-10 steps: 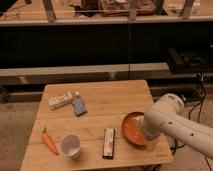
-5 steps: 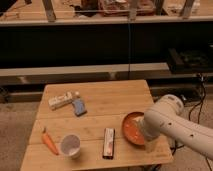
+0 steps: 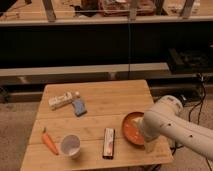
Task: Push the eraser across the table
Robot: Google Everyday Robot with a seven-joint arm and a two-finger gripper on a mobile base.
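Near the front edge of the table (image 3: 115, 95) lies the eraser (image 3: 109, 142), flat on the planks, between the cup (image 3: 70, 146) on its left and the orange bowl (image 3: 131, 128) on its right, apart from both. Its long axis runs front to back, one short end facing the near edge, the other aimed at the far side, label strip up. It looks a light, stiff little bar, and it should slide easily on smooth wood. No need to grip it: a nudge square on the middle of a long side, or flat on a short end, looks best, since an off-centre touch would likely spin it. Over at the right front corner, the white arm (image 3: 167, 120) bends down and the gripper (image 3: 150, 144) hangs over the bowl, well right of the eraser. Jaws spread wide, nothing between them that I can make out. Carrot (image 3: 49, 141), blue pad (image 3: 78, 106) and carton (image 3: 61, 100) sit off to the left.
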